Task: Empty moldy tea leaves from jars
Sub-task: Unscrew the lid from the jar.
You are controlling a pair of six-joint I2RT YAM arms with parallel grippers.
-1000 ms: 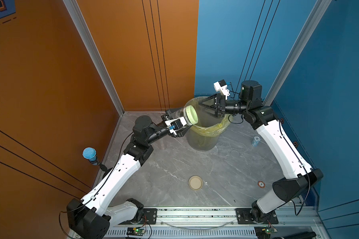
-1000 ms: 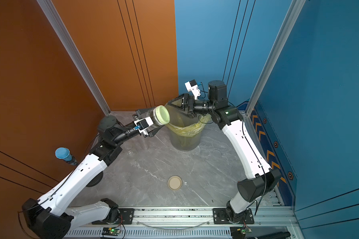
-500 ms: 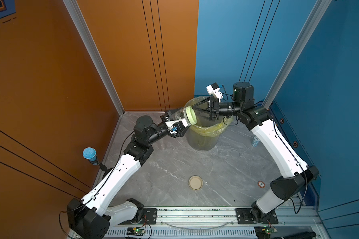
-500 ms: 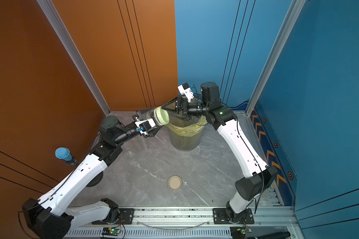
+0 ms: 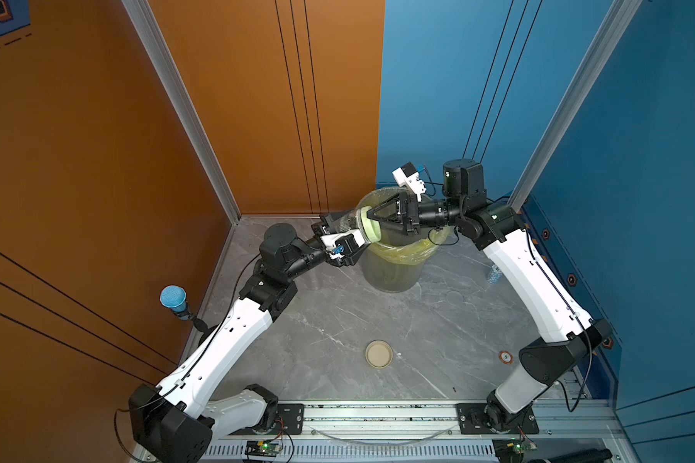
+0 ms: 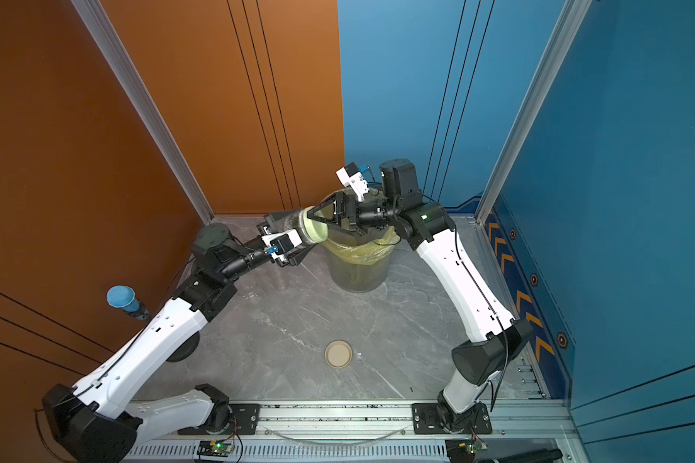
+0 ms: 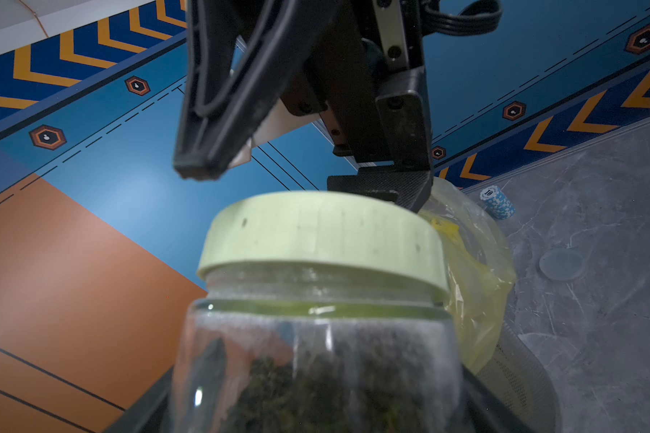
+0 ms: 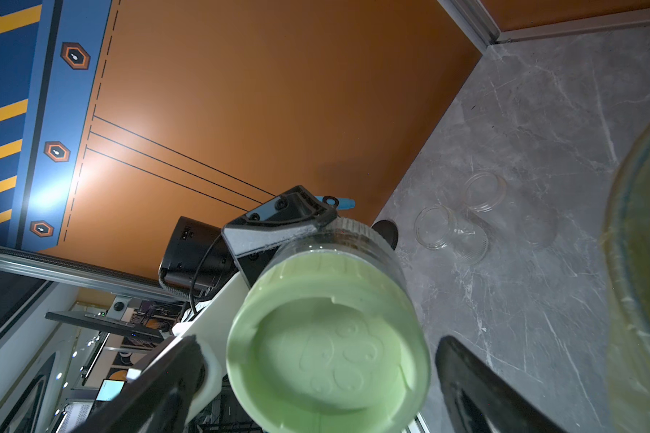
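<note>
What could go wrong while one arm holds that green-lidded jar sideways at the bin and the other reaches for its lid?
1. The right fingers stand open around the pale green lid, not gripping yet; closing off-centre, they may slip when twisting.
2. The left fingers hold the clear jar nearly sideways; it might rotate in their hold.
3. The lid sits at the bin rim, so the tea leaves could spill onto the table.
</note>
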